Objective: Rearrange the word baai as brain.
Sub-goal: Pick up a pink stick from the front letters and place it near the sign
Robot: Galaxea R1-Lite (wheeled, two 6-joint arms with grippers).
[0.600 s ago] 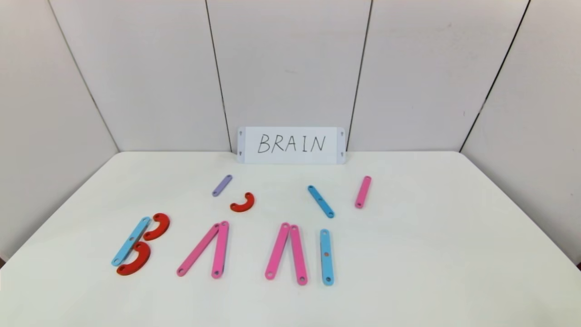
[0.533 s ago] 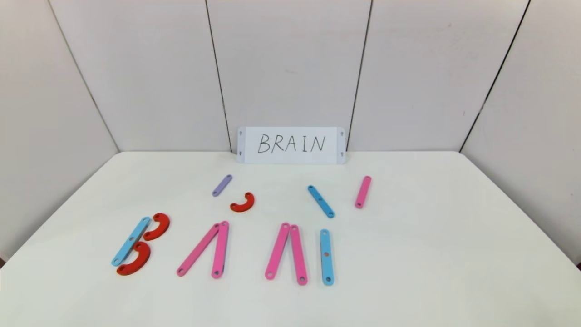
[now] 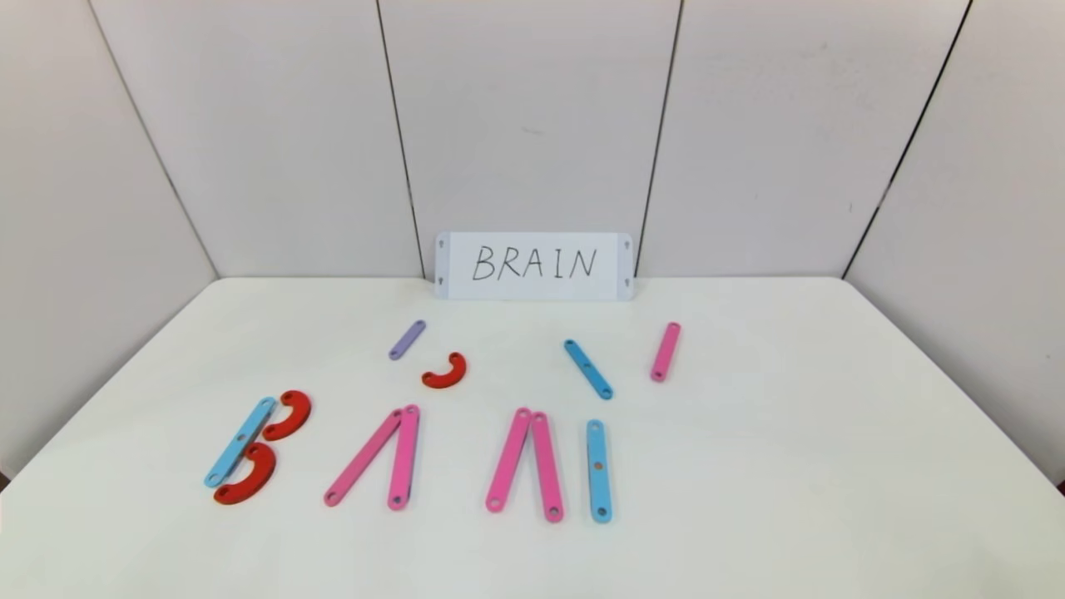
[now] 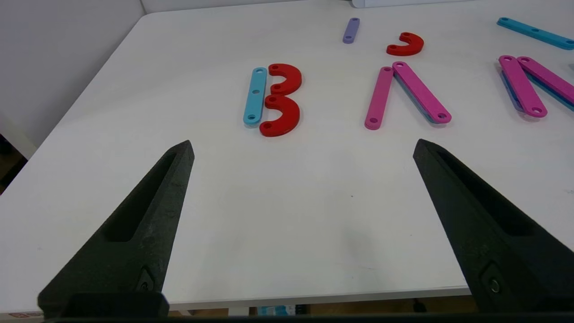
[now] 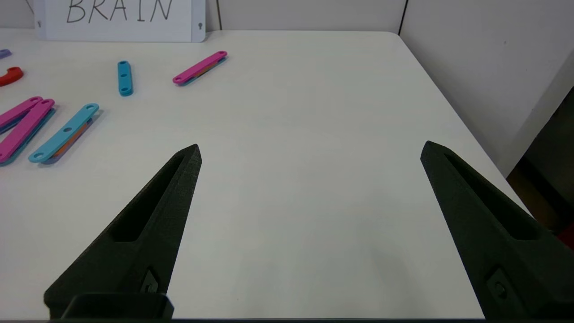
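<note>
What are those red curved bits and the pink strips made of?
Red curves: thick, matte, evenly coloured with neat round holes, probably moulded plastic, possibly painted wood. Pink strips: thinner, flat, same smooth matte look with holes, likely plastic too.

White rectangular card [image 3: 533, 265] with handwritten black BRAIN, propped upright at far edge of the white smooth-topped table [image 3: 790, 466], leaning against the wall. Pale grey wall panels [image 3: 524, 125] with dark vertical seams enclose table on the far side and both flanks.
</note>
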